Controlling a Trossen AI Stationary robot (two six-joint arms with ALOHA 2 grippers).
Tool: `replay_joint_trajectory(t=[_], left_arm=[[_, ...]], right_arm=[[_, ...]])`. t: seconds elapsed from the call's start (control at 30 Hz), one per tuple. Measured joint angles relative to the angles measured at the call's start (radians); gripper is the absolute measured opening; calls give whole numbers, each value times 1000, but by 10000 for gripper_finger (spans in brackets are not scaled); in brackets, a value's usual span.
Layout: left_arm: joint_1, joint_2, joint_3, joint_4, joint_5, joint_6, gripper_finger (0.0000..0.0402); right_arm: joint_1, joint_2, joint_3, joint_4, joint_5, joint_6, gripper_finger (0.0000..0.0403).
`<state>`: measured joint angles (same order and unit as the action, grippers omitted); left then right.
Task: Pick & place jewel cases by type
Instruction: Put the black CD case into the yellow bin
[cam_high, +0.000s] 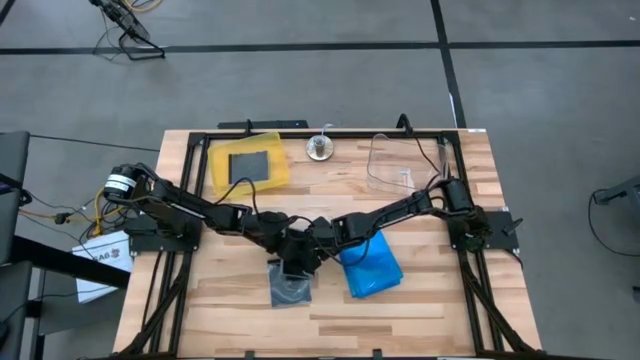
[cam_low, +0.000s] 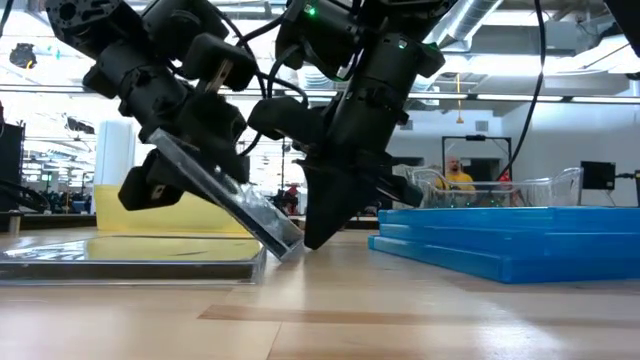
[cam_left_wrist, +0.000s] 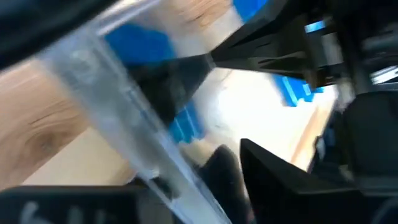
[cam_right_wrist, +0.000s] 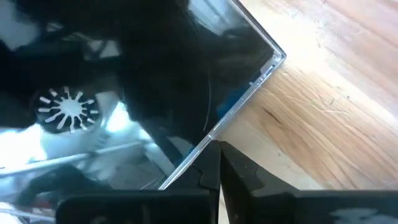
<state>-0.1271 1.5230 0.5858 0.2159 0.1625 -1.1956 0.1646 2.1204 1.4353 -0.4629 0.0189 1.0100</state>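
Left gripper is closing on a smoky grey-clear jewel case, tilted, low corner just above the wooden table. Right gripper sits just beside that low corner, fingertips pointing down near the tabletop; its fingers are closed. Both grippers meet mid-table, crowded together, little room between them. Open wood lies on the near side of the grippers toward the table's front edge. Just under the left gripper lies a flat grey stack, clear of the edge. Right beside the right gripper is a blue stack of translucent cases; the low view shows several layers. Beyond the left gripper, near the far edge, a yellow tray holds a grey case. Beyond the right gripper stands a clear bin. Tilted case is thin, see-through, with a hub rosette visible. Both arms reach inward, elbows out, wrists angled down.
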Motion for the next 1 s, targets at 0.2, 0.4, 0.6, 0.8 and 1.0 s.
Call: replay_joint_trajectory(t=[0.2, 0.4, 0.6, 0.8, 1.0], left_arm=[[0, -5, 3, -34, 22, 26, 41], [3, -5, 4, -23, 43, 59, 6], [22, -15, 10, -28, 76, 109, 11], [58, -111, 9, -43, 57, 230, 3], [89, -269, 8, -37, 54, 482, 2]], right_arm=[[-6, -7, 0, -12, -59, -24, 0], [-15, -82, 0, -98, -69, -98, 0], [-20, -247, 2, -184, -38, -226, 0], [-19, -415, 3, -285, -35, -307, 0], [-19, -510, 2, -431, 32, -394, 0]])
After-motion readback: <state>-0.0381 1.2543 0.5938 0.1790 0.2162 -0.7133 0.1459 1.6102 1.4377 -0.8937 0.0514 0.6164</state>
